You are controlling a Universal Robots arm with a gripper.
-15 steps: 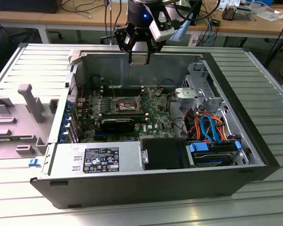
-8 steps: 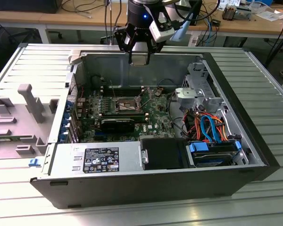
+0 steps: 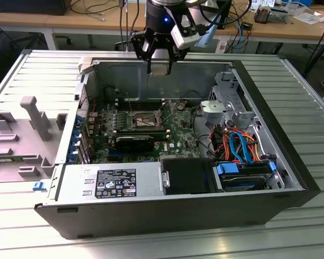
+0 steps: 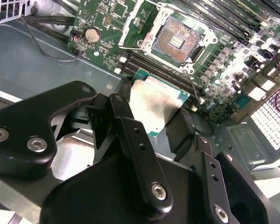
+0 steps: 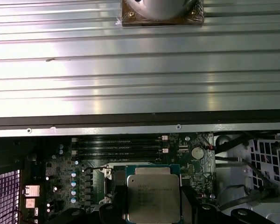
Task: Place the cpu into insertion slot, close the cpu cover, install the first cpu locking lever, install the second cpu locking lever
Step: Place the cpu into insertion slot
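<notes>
The black two-finger gripper (image 3: 161, 68) is positioned above the far wall of the open grey sheet-metal computer case (image 3: 124, 81), which lies on its side on a ribbed aluminium table (image 3: 308, 108).

The gripper is clenched on the cpu (image 4: 156, 105), a small flat square chip with a dull silver metal top and a green edge. One black finger (image 4: 123, 114) bears on each of two opposite sides. In both wrist views the cpu is held flat between the fingers, clear of the board below it.

The insertion slot (image 4: 175, 39), a small square dark socket recess set into the green motherboard (image 3: 178, 128), is exposed, with its contact field visible. The cpu is well apart from it and has not been placed.

The cpu cover (image 4: 136, 25), a thin silver-grey metal frame, appears to be swung off the recess. Its exact angle cannot be determined.

Long black memory slots (image 5: 121, 144) run beside the insertion slot.
</notes>
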